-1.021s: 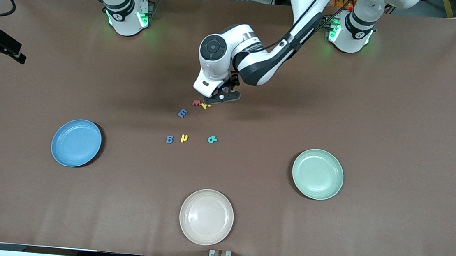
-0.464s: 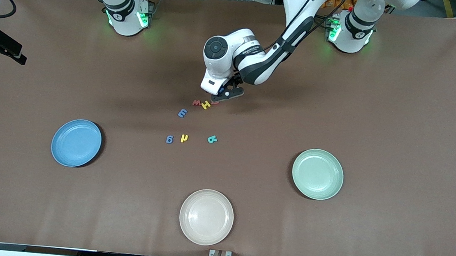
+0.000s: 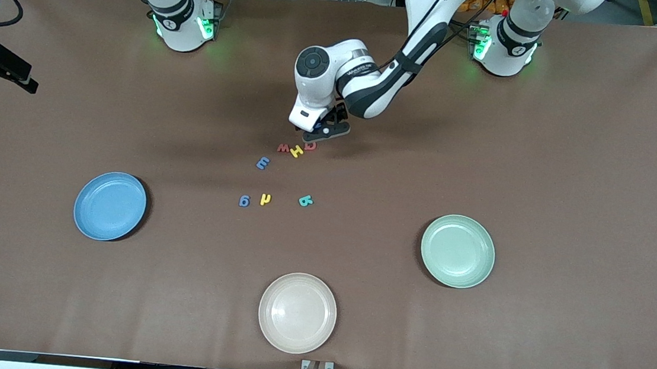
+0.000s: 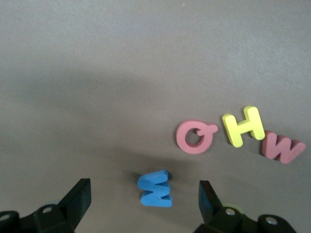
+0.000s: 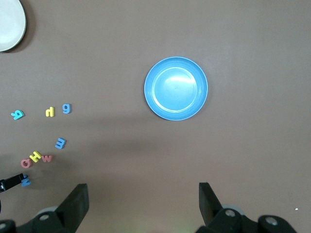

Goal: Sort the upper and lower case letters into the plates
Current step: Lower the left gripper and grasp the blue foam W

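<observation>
My left gripper (image 3: 324, 132) hangs low over the middle of the table, open. In the left wrist view its fingers (image 4: 145, 190) stand on either side of a blue letter (image 4: 155, 188) that lies on the table, untouched. A pink Q (image 3: 310, 146), yellow H (image 3: 296, 151) and red W (image 3: 283, 148) lie just nearer the camera. A blue letter (image 3: 262, 163), blue g (image 3: 244, 201), yellow letter (image 3: 266, 199) and teal letter (image 3: 305, 201) lie nearer still. The blue plate (image 3: 110, 206) and the pale green plate (image 3: 457, 251) hold nothing. My right gripper (image 5: 143, 194) waits, open, high above the table.
A cream-beige plate (image 3: 297, 312) sits near the table's front edge, nearest the camera. My black right gripper (image 3: 0, 63) juts in at the right arm's end of the table. The two arm bases (image 3: 183, 20) stand along the table's back edge.
My left gripper has moved toward the robots' bases, off the yellow H and pink Q, which now show. The letters and plates have not moved.
</observation>
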